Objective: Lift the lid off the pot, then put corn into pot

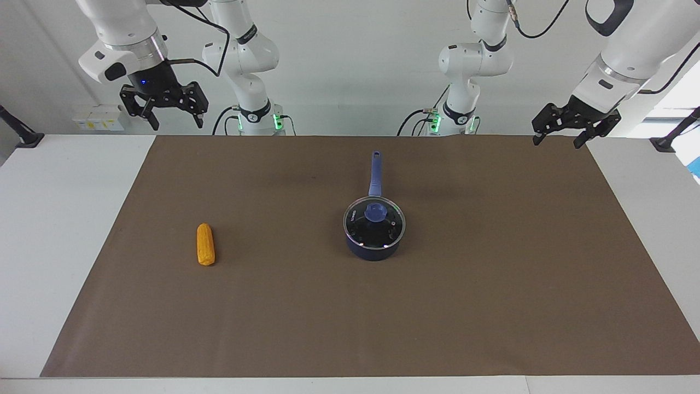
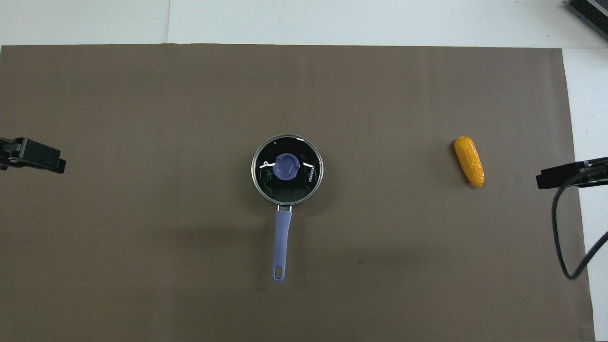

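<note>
Facing view: both arms wait, left hand and right hand raised with fingers apart, the lid on the pot between them, the corn toward the right hand.

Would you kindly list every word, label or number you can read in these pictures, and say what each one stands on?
"KONKA": white letters on the glass lid that sits on the pot, beside the lid's blue knob; legible in the overhead view.
The same mark shows on the lid in the facing view, but there it is too small to read.
No other text is visible.
</note>
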Robot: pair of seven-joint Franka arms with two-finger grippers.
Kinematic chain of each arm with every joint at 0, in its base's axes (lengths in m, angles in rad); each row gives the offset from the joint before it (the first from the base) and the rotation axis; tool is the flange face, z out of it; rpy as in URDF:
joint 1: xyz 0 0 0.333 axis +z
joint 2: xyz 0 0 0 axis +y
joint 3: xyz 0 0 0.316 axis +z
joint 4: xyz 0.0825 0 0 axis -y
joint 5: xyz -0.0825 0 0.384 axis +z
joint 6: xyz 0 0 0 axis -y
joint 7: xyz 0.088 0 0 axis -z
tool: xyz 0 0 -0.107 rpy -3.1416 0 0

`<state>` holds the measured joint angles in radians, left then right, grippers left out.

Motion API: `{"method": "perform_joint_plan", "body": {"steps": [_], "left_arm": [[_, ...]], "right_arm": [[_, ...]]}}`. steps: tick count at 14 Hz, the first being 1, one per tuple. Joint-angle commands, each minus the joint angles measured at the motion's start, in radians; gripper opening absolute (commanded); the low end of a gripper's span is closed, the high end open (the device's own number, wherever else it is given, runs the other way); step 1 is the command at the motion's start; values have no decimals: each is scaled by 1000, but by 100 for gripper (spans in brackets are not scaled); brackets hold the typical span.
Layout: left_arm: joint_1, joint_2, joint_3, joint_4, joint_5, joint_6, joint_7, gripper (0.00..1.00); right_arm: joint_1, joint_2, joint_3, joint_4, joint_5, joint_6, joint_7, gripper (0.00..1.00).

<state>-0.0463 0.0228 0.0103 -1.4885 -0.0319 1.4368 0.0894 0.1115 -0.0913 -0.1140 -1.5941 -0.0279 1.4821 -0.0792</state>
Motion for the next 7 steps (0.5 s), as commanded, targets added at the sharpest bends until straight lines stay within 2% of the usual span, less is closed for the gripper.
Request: {"method": "perform_joint_plan", "body": {"steps": [1, 7], "left_arm": [[-1, -26, 2, -30, 3, -10, -4, 100], [2, -23, 2, -27, 3, -4, 1, 100]], "right_arm": [[-7, -16, 2, -10, -1, -13, -19, 100], [-6, -16, 2, -10, -1, -13, -19, 100]]}}
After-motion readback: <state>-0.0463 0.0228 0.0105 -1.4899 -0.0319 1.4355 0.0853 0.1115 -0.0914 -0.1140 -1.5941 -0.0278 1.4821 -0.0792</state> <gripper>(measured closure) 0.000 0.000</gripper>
